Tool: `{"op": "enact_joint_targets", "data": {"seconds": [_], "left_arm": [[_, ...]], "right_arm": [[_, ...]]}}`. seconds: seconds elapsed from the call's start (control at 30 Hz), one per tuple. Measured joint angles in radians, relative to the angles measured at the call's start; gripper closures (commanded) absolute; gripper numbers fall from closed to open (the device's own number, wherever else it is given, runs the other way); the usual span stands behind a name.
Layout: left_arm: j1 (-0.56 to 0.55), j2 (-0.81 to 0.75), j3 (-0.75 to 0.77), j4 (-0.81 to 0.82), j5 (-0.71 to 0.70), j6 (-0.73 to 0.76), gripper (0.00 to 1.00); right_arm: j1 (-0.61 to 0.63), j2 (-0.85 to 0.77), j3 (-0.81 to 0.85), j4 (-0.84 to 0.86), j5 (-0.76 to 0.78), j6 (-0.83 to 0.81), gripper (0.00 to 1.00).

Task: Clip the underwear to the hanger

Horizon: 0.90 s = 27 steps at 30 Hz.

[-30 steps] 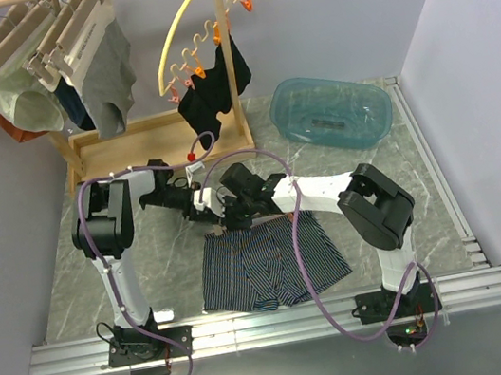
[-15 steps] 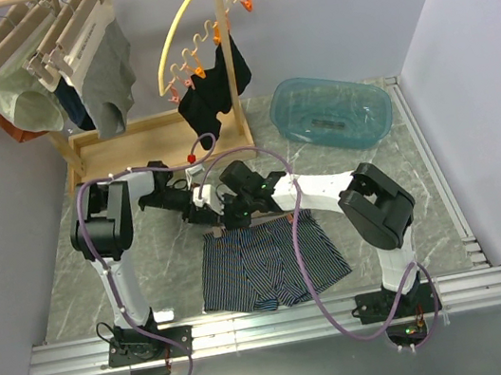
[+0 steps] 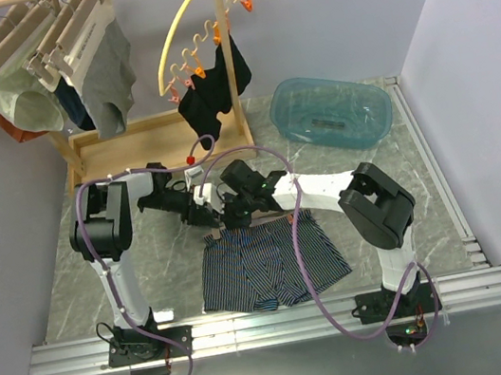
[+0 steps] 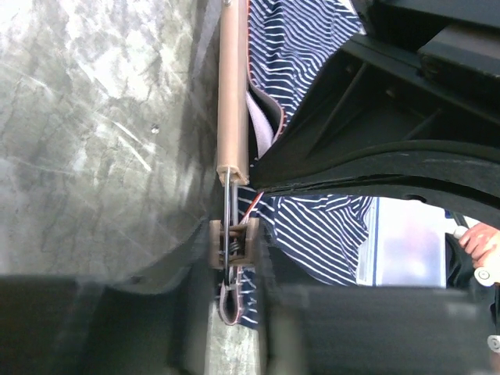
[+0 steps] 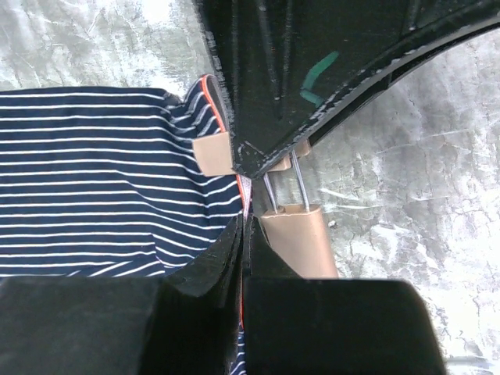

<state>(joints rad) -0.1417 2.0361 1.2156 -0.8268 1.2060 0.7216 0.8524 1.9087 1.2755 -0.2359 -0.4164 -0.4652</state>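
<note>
The navy pinstriped underwear (image 3: 268, 263) lies flat on the marble table in front of both arms. Its top left corner is lifted at the grippers. The wooden hanger bar (image 4: 232, 86) lies along the waistband, with one metal clip (image 4: 233, 243) at its end. My left gripper (image 3: 201, 212) is slightly open around that clip, a finger on each side (image 4: 234, 266). My right gripper (image 3: 234, 213) is shut on the waistband edge (image 5: 244, 226), right beside the bar end (image 5: 295, 238) and the clip (image 5: 212, 153). The rest of the hanger is hidden under the arms.
A wooden rack (image 3: 159, 130) at the back left holds several hangers with garments, including grey briefs (image 3: 108, 81). A yellow curved arc with orange pegs (image 3: 193, 43) holds a black garment (image 3: 211, 93). A blue plastic tub (image 3: 329, 112) stands at the back right.
My right gripper has barely moved. The left gripper has barely moved.
</note>
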Motion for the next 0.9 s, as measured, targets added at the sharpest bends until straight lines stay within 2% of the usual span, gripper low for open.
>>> {"op": "enact_joint_targets", "data": {"seconds": [0.1, 0.4, 0.43, 0.47, 0.57, 0.67, 0.77, 0.9], "left_arm": [[0.000, -0.003, -0.003, 0.007, -0.019, -0.003, 0.62], [0.003, -0.019, -0.010, 0.034, -0.060, -0.021, 0.50], [0.006, -0.024, -0.010, 0.040, -0.066, -0.029, 0.48], [0.008, -0.031, -0.010, 0.047, -0.073, -0.039, 0.47], [0.023, -0.061, -0.010, 0.075, -0.099, -0.073, 0.42], [0.040, -0.103, -0.011, 0.103, -0.130, -0.108, 0.41], [0.053, -0.164, -0.021, 0.145, -0.175, -0.143, 0.34], [0.054, -0.259, -0.051, 0.198, -0.232, -0.185, 0.33]], "right_arm": [[0.000, 0.000, 0.000, 0.000, -0.004, 0.000, 1.00], [-0.001, 0.000, 0.005, -0.008, -0.018, 0.000, 1.00], [-0.002, 0.000, 0.009, -0.015, -0.019, 0.000, 0.98], [-0.002, 0.000, 0.013, -0.019, -0.020, 0.000, 0.87], [-0.002, 0.000, 0.029, -0.026, -0.020, 0.008, 0.64], [-0.002, -0.003, 0.032, -0.022, -0.018, 0.022, 0.58], [-0.003, -0.024, 0.032, -0.032, -0.014, 0.037, 0.57], [-0.019, -0.103, 0.031, -0.043, -0.018, 0.079, 0.57]]}}
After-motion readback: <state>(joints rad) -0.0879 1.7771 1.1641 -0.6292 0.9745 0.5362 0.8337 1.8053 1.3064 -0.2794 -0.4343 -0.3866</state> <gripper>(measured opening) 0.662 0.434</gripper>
